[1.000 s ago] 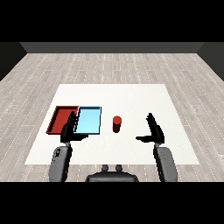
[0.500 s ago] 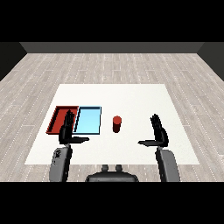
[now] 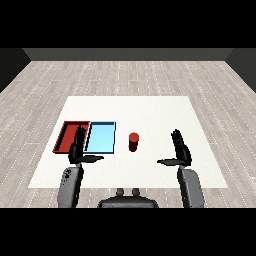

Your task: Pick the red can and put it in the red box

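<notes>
The red can [image 3: 133, 141] stands upright on the white table [image 3: 150, 110], just right of the light blue tray [image 3: 100, 137]. The red tray [image 3: 68, 132] lies at the left of the blue one, partly hidden by my left hand [image 3: 76, 149]. That hand hovers open over the seam between the trays, fingers straight and thumb pointing right. My right hand [image 3: 180, 150] is open too, fingers up and thumb stretched left toward the can, well right of it and apart from it.
Both grey forearms come in from the lower corners. The table's near edge runs under the forearms. Wooden floor surrounds the table.
My right hand has shifted a little to the right and nearer me. The left hand and the can have stayed put.
</notes>
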### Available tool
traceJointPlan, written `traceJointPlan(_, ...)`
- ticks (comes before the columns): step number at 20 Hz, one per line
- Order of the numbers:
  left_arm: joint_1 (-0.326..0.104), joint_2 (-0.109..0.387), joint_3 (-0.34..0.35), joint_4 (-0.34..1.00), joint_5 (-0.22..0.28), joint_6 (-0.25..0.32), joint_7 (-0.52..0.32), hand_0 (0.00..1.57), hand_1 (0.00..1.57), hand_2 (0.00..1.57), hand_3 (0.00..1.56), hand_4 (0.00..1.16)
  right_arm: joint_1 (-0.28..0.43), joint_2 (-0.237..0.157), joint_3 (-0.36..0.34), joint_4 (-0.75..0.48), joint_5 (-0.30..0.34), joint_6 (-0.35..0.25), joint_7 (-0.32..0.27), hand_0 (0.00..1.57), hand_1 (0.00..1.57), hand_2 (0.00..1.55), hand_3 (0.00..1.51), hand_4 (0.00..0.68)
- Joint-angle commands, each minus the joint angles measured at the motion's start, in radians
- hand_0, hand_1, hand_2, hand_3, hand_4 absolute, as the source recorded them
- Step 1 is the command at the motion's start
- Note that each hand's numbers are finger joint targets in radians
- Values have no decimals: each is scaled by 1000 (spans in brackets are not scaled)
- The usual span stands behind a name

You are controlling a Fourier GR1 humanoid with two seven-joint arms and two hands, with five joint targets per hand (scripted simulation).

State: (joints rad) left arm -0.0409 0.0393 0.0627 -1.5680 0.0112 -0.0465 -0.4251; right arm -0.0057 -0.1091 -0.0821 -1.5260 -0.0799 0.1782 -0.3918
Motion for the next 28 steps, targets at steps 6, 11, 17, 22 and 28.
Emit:
traceJointPlan(6, 39, 16, 0, -48, 15, -14, 28, 0, 0, 0, 0, 0, -137, 3, -10, 26, -42, 6, 129, 0, 0, 0, 0, 0)
traceJointPlan(11, -29, 13, 20, 17, 15, 14, 23, 0, 0, 0, 0, 0, -141, 52, 21, 76, -17, -32, 110, 0, 0, 0, 0, 0)
traceJointPlan(17, 1, -1, -3, -33, 13, 20, 46, 0, 0, 0, 0, 0, -149, 106, 90, 142, -43, -76, 83, 0, 0, 0, 0, 0)
traceJointPlan(22, -36, 14, 24, 38, 22, 12, 9, 0, 0, 0, 0, 0, -254, 108, 76, 282, -43, -86, 30, 0, 0, 0, 0, 0)
traceJointPlan(28, 48, 2, -11, -62, 33, -1, 39, 0, 0, 0, 0, 0, -291, 109, 94, 355, -68, -115, 3, 0, 0, 0, 0, 0)
